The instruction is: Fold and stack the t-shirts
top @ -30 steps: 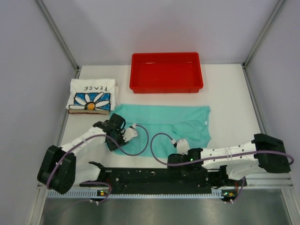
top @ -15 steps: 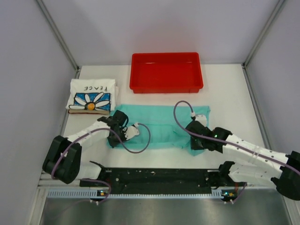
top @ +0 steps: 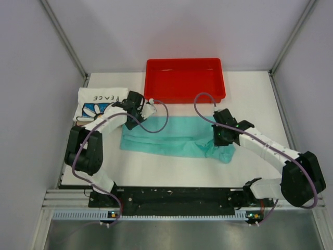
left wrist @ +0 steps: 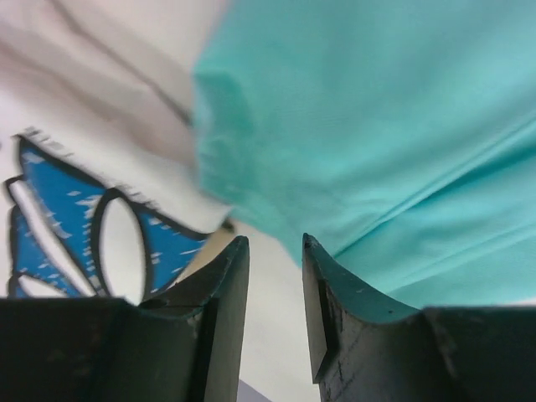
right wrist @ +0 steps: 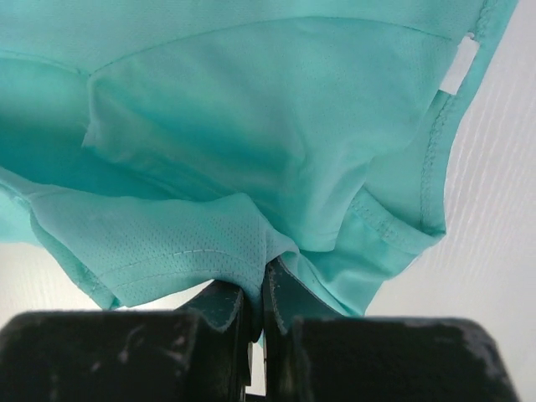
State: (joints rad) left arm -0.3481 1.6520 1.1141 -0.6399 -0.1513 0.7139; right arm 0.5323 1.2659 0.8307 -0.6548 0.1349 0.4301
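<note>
Presently the left hand (left wrist: pixel 272 268) stands with its two fingers only narrowly parted and nothing between them; the bare white table (top: pixel 255 99) shows through the gap. Just beyond its fingertips and off to its right lies an edge of the plain teal-green soft cloth t-shirt (top: pixel 171 138). To its left sits the folded white cloth t-shirt with a blue-backed daisy print (top: pixel 96 100), close beside the teal one. The right hand (right wrist: pixel 258 289) is pinched tight on a fold of the teal shirt's hem, the rest of the shirt spreading away ahead of it. The red rectangular plastic tray (top: pixel 184 96) stands beyond both hands
</note>
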